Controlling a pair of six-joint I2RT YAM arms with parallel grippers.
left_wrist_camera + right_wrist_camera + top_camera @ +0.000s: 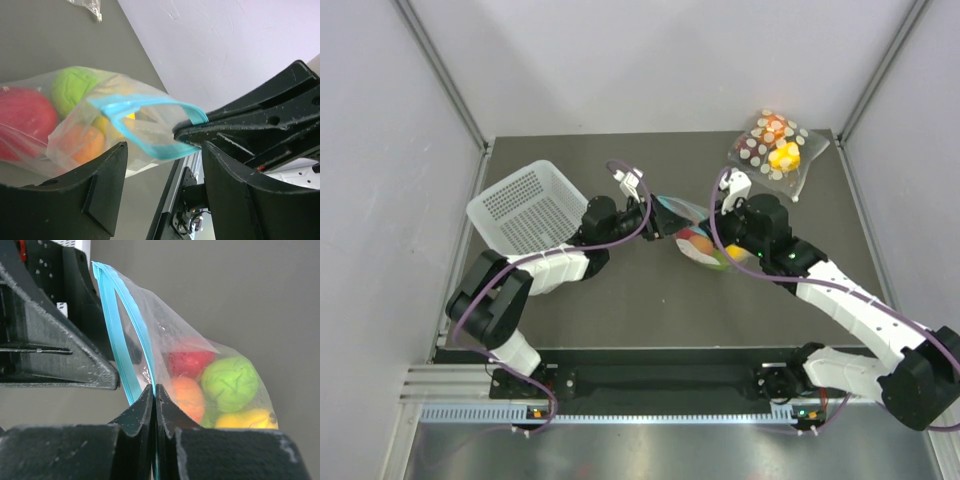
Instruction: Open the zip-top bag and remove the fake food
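Note:
The zip-top bag (pixel 165 335) hangs off the dark table with its teal zip strip (pixel 150 107) parted into an open loop. Inside lies the fake food: a red fruit (pixel 189 362), a green one (pixel 230 382), an orange one (pixel 187 396) and a yellow one (pixel 245 419). My right gripper (pixel 154 390) is shut on one side of the zip strip. My left gripper (pixel 164 156) stands open at the bag's mouth, its fingers on either side just under the strip and holding nothing. In the top view both grippers meet at the bag (pixel 682 212) mid-table.
A white perforated basket (pixel 525 205) sits tilted at the left beside the left arm. A polka-dot clear bag (pixel 775 145) with yellow and orange pieces lies at the far right corner. Grey walls enclose the table on three sides.

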